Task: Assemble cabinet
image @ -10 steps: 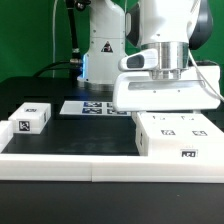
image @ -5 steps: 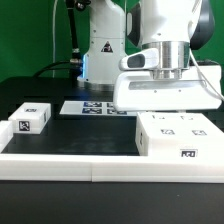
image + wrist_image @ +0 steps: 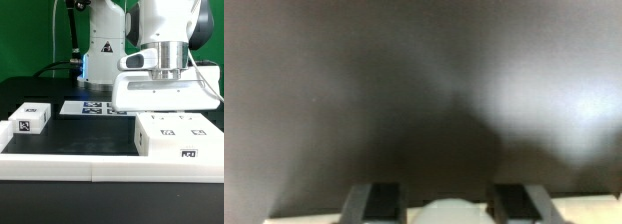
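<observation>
My gripper (image 3: 165,70) is closing on the upper edge of a wide white cabinet part (image 3: 165,94) that stands on the table at the exterior view's right. It is a large white cabinet box (image 3: 180,138) with square tags on its top and front. My fingers reach down to its back edge. A small white tagged block (image 3: 32,118) lies at the exterior view's left. The wrist view is blurred. It shows my two dark fingers (image 3: 375,205) with a white piece (image 3: 446,212) between them, the gripper (image 3: 446,205) closing around it.
The marker board (image 3: 95,107) lies flat on the black table behind the block and the box. A low white rim (image 3: 70,165) runs along the table's front edge. The robot base (image 3: 100,45) stands at the back.
</observation>
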Robot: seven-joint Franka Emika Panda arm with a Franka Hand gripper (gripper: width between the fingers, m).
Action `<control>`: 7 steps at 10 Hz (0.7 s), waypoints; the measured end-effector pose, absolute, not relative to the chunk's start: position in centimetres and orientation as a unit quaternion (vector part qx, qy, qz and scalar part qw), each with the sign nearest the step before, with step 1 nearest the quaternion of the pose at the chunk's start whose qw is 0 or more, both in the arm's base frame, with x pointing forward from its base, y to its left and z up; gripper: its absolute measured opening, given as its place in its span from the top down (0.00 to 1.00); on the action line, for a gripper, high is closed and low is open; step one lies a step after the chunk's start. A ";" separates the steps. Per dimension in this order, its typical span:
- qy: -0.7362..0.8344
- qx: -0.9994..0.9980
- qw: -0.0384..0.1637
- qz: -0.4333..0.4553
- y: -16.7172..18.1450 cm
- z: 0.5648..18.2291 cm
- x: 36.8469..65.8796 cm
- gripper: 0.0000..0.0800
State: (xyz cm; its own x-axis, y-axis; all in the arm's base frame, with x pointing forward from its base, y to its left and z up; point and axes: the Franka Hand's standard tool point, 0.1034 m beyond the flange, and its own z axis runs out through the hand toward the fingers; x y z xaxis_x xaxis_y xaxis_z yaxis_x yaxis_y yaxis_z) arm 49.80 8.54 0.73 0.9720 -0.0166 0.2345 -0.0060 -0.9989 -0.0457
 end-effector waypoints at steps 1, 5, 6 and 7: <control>0.006 -0.993 0.022 -0.118 8.5 0.7 49.8 0.73; -0.003 -0.994 0.022 -0.109 8.4 2.7 49.7 0.73; -0.003 -0.994 0.023 -0.106 8.3 3.5 49.7 0.73; -0.003 -0.995 0.024 -0.101 8.3 4.8 49.8 0.73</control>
State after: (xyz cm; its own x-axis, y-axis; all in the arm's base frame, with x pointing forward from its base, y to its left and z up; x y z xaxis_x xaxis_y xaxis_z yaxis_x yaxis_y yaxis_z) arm 49.82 8.26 4.81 0.9794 0.0011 0.2018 0.0109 -0.9988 -0.0475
